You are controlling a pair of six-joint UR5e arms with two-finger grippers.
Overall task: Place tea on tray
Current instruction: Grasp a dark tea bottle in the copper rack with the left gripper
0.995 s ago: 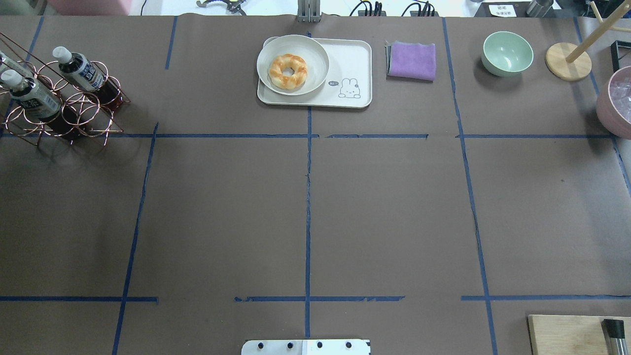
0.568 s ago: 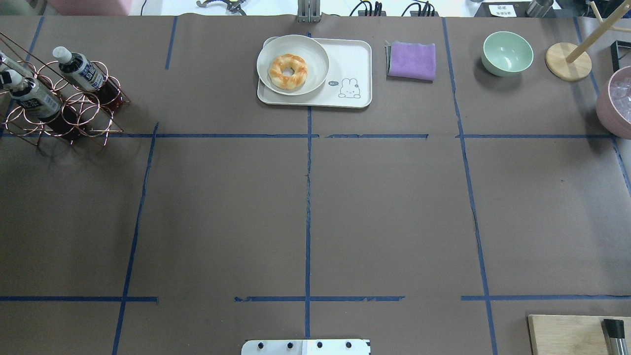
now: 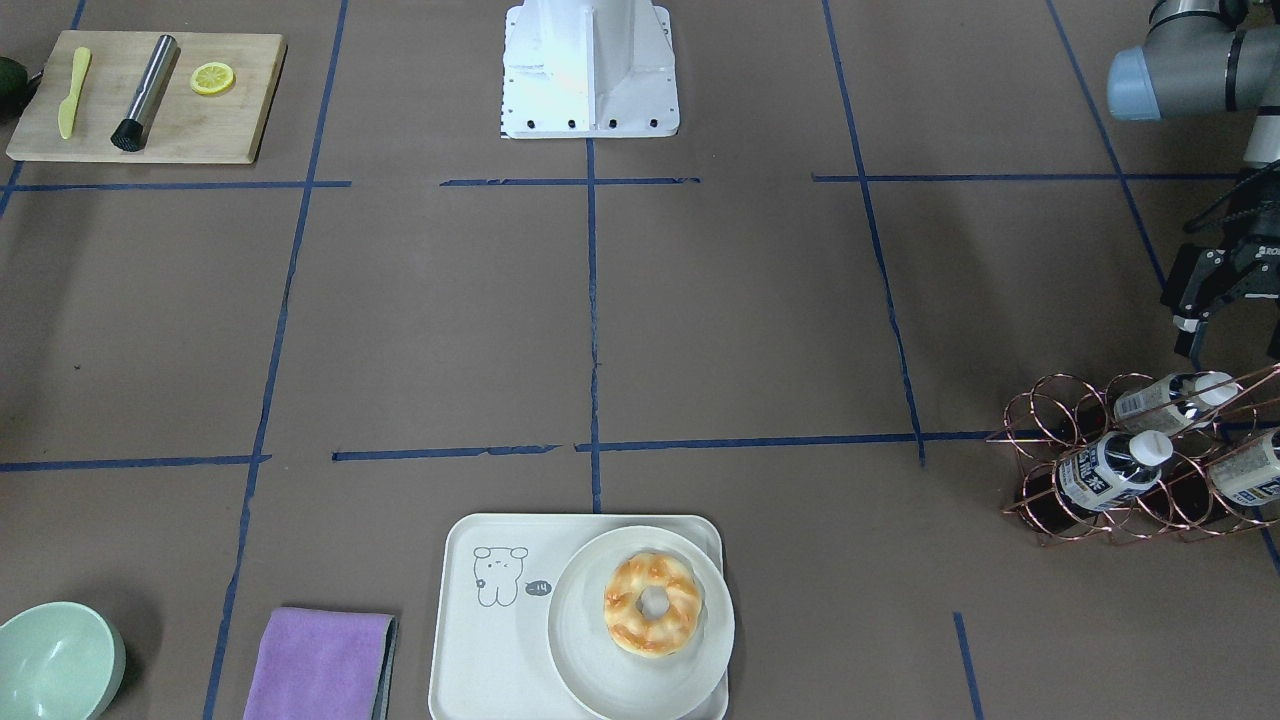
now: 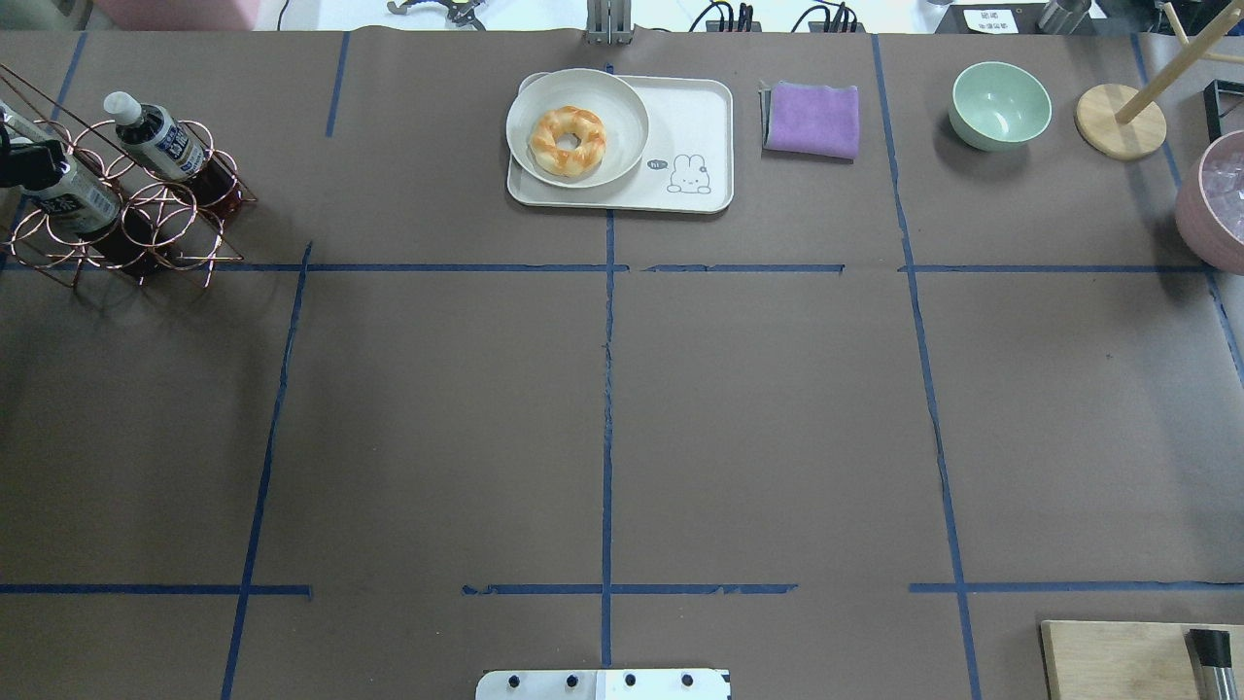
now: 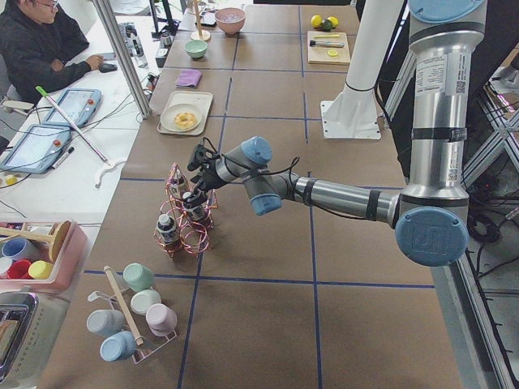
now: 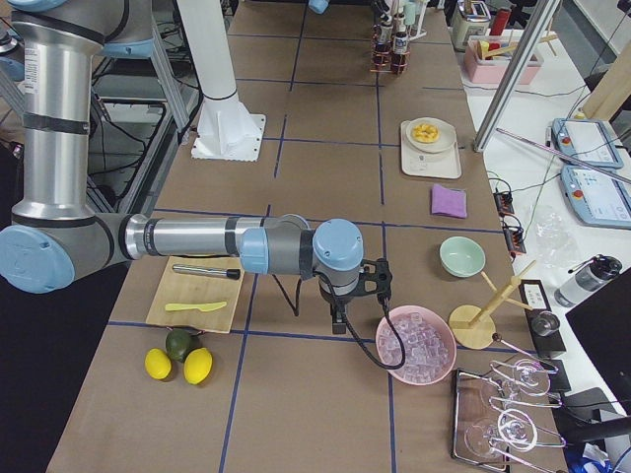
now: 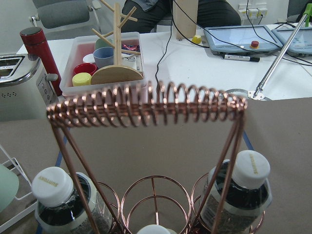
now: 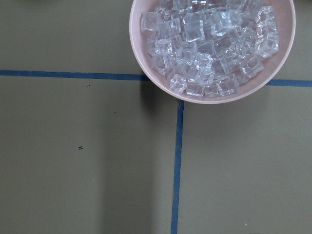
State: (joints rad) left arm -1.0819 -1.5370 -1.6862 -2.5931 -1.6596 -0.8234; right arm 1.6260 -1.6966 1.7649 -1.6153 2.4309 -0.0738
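Note:
Three tea bottles with white caps lean in a copper wire rack (image 4: 146, 228) at the table's far left; one (image 4: 160, 141) is nearest the middle, another (image 4: 73, 199) is beside it. They also show in the front view (image 3: 1108, 470) and the left wrist view (image 7: 241, 187). My left gripper (image 3: 1232, 335) hovers open just behind the rack, its edge over one bottle's cap in the overhead view (image 4: 12, 160). The cream tray (image 4: 702, 117) holds a round plate with a doughnut (image 4: 567, 141). My right gripper (image 6: 360, 286) shows only from the side; it is open.
A purple cloth (image 4: 812, 119), a green bowl (image 4: 1001, 105) and a wooden stand (image 4: 1120, 120) lie right of the tray. A pink bowl of ice (image 8: 214, 44) sits under my right wrist. A wooden board (image 3: 150, 95) with utensils is near the base.
My left gripper has come in at the overhead view's left edge and now covers the cap of the rack's leftmost visible bottle. Nothing else has moved.

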